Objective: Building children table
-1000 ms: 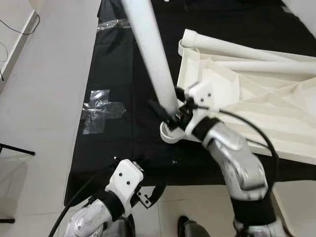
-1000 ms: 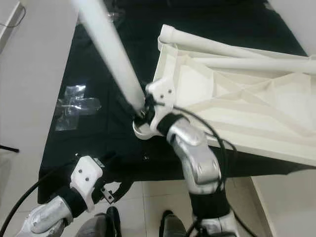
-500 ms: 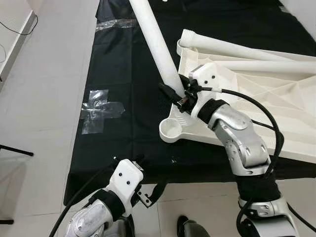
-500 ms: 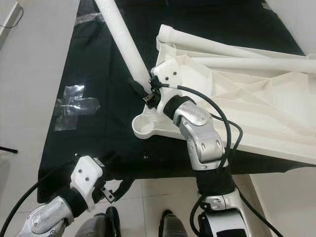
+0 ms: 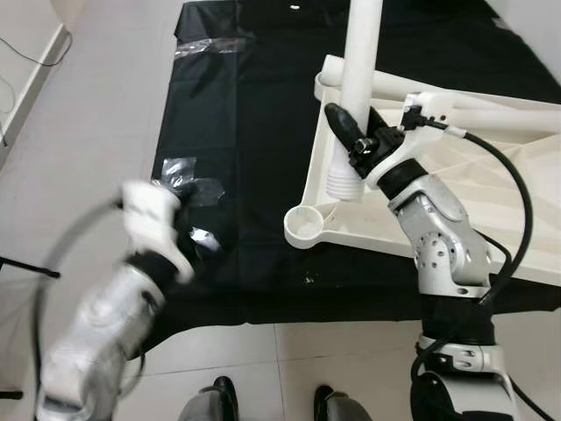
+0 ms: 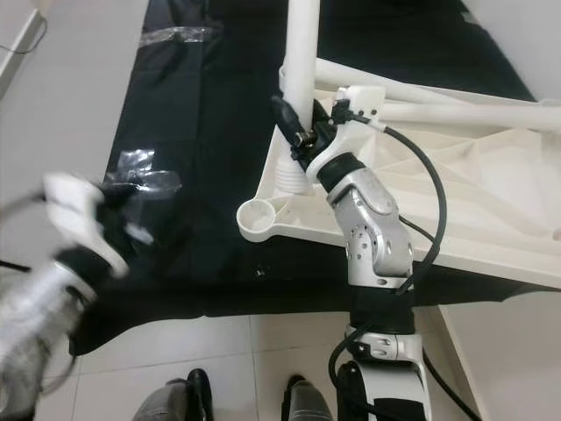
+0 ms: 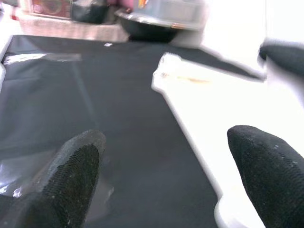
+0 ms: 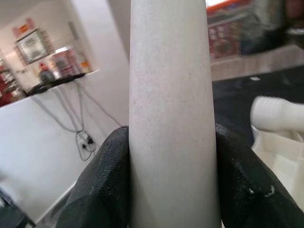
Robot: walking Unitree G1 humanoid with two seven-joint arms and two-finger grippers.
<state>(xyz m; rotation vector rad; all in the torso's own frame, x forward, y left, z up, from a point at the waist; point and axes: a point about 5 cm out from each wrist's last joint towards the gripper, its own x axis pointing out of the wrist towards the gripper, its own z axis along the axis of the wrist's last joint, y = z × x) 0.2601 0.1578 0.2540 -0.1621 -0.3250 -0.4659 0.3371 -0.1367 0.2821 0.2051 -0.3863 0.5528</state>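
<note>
A white table leg (image 5: 359,61) stands nearly upright with my right gripper (image 5: 353,133) shut on it just above its threaded end (image 5: 344,182). In the right wrist view the leg (image 8: 171,114) fills the gap between both black fingers (image 8: 102,180). The threaded end hangs over the rim of the upturned white tabletop (image 5: 491,202), a little beyond the round corner socket (image 5: 306,229). My left arm (image 5: 149,215) is raised over the black sheet and blurred. My left gripper (image 7: 166,180) is open with nothing in it.
Two more white legs (image 5: 491,96) lie across the tabletop. A black sheet (image 5: 237,114) covers the table under it, with clear tape (image 5: 180,171) at its left edge. Pale floor tiles (image 5: 79,132) lie to the left. My feet (image 5: 219,399) stand at the sheet's near edge.
The right gripper has swung the leg from a leftward tilt to nearly upright, over the tabletop rim. My left arm has risen from low near my feet and moves fast.
</note>
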